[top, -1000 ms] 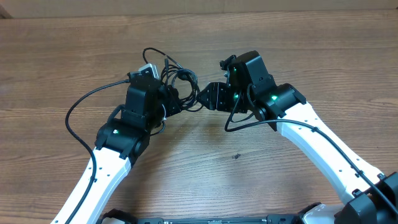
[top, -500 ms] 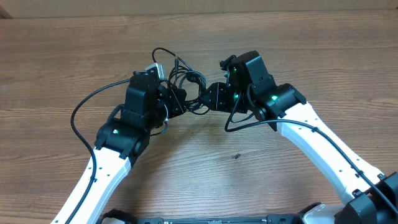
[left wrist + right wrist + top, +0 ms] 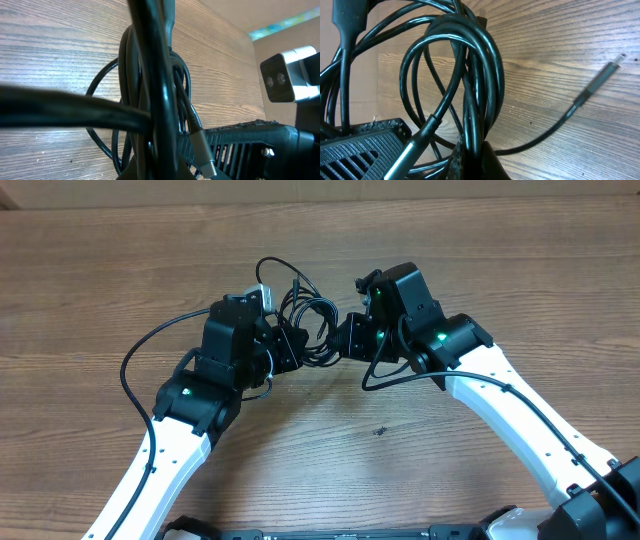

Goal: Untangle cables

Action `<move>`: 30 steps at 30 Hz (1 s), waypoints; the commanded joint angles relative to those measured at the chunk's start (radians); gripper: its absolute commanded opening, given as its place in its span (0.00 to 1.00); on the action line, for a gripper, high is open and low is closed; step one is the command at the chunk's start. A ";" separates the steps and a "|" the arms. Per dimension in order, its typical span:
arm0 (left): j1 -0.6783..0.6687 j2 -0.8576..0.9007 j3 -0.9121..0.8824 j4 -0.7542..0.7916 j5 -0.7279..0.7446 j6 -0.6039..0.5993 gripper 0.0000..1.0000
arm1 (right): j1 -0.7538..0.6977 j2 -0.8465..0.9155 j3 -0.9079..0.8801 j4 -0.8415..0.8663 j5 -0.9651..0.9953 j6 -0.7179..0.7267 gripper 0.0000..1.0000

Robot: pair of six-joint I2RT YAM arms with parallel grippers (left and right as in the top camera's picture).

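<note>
A tangle of thin black cables [image 3: 308, 323] hangs looped between my two grippers at the table's middle. My left gripper [image 3: 287, 344] is shut on the bundle from the left; strands [image 3: 150, 90] fill its wrist view, with a silver plug [image 3: 202, 150] beside them. My right gripper [image 3: 343, 337] is shut on the bundle from the right; coiled loops [image 3: 470, 75] run between its fingers. A loose strand ends in a plug [image 3: 600, 80] hanging above the wood. One long strand [image 3: 140, 350] trails off to the left.
The wooden table [image 3: 450, 260] extends around the arms. Thicker black arm cables [image 3: 385, 380] hang by the right wrist. A small dark speck [image 3: 378, 431] lies on the wood in front.
My left gripper has moved right and slightly up with the cables, closing toward the right gripper. The loops bunched up and the left trailing strand dragged right. The right arm stayed.
</note>
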 commanded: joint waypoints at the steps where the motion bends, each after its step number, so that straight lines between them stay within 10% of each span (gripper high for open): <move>1: 0.005 -0.002 0.022 -0.016 -0.092 0.030 0.04 | 0.004 -0.024 0.021 -0.008 -0.005 -0.020 0.04; 30: 0.005 -0.002 0.022 -0.265 -0.482 -0.367 0.04 | 0.004 -0.024 0.021 0.003 -0.004 -0.020 0.04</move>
